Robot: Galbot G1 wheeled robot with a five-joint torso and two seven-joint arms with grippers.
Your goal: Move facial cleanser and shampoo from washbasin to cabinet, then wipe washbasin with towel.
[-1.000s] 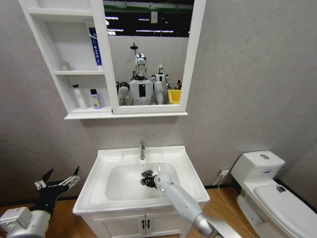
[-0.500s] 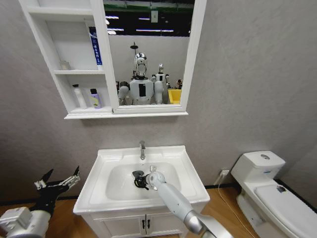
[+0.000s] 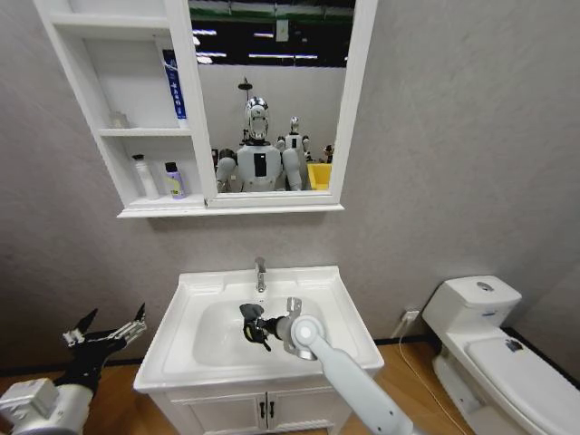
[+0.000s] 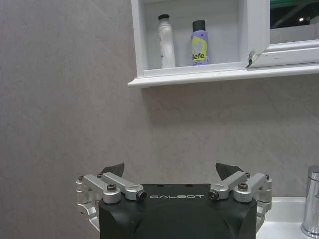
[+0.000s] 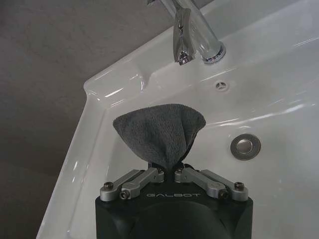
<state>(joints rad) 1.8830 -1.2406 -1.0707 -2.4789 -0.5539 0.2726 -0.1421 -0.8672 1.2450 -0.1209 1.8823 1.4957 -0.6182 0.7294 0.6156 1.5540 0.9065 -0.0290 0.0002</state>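
Right gripper: fingers clamped on the towel, which bunches out ahead of them in the air above the bowl of the washbasin, between tap and drain. Judged step: lifting the towel away from the basin; both bottles stand on the cabinet shelf. Next move calls for letting go of the cloth. The towel is held clear of the ceramic. Left gripper: fingers spread, empty, parked beside the basin.

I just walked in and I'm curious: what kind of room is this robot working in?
It looks like a bathroom, perhaps a mock-up: a white washbasin with a chrome tap, a toilet beside it, and a mirror joined to the cabinet.
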